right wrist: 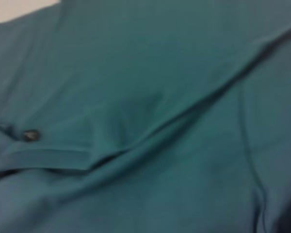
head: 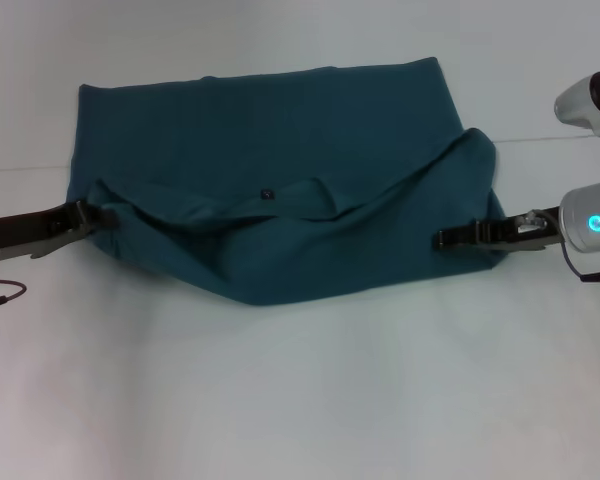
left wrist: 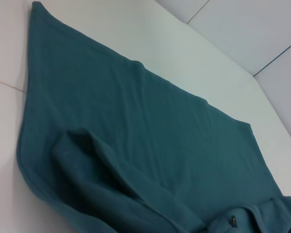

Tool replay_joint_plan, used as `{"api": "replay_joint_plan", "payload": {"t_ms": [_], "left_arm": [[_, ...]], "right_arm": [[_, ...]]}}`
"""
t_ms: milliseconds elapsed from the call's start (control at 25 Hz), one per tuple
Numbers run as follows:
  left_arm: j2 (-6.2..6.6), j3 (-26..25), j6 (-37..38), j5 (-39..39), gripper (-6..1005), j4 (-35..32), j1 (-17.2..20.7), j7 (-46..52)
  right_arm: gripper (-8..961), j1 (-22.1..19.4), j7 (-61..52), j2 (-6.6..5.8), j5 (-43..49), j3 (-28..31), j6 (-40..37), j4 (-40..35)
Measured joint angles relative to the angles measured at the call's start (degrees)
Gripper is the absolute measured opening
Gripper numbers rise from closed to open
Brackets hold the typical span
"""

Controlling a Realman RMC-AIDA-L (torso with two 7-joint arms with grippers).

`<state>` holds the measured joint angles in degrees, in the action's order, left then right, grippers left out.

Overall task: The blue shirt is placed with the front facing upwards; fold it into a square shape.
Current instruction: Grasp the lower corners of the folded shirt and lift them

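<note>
The bare white desk fills the lower frame, and above it the blue shirt is spread across the centre, plain side up, its near edge pinched at the left by the left gripper, with the right gripper open at the right.

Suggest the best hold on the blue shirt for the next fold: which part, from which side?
Grip the blue shirt at the two ends of its near folded band, each tool coming in low from its own side. The left tool and right tool already sit at those ends. The far part lies flat on the table, offering little to pinch; the rumpled near band probably gives thicker layers.
</note>
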<state>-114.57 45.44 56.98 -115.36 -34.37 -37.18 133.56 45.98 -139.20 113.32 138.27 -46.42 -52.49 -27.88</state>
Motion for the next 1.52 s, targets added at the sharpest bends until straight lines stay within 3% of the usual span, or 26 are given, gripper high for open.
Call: {"api": "replay_joint_plan", "payload": {"t_ms": [200, 640, 1200, 1520], "left_arm": [[-0.06, 0.00, -0.08, 0.04, 23, 0.00, 0.07, -0.03], [-0.22, -0.09, -0.12, 0.05, 23, 0.00, 0.25, -0.05], [-0.31, -0.09, -0.06, 0.10, 23, -0.01, 0.23, -0.06], [-0.31, -0.28, 0.22, 0.14, 24, -0.07, 0.35, 0.15]], "right_arm": [[905, -0.53, 1.73, -0.83, -4.54, 0.16, -2.04, -0.41], [897, -0.82, -1.37, -1.08, 3.10, 0.06, -0.44, -0.63], [845, -0.03, -0.13, -0.07, 2.49, 0.03, 0.63, -0.33], [816, -0.75, -0.66, -1.34, 1.98, 0.41, 0.04, -0.44]]}}
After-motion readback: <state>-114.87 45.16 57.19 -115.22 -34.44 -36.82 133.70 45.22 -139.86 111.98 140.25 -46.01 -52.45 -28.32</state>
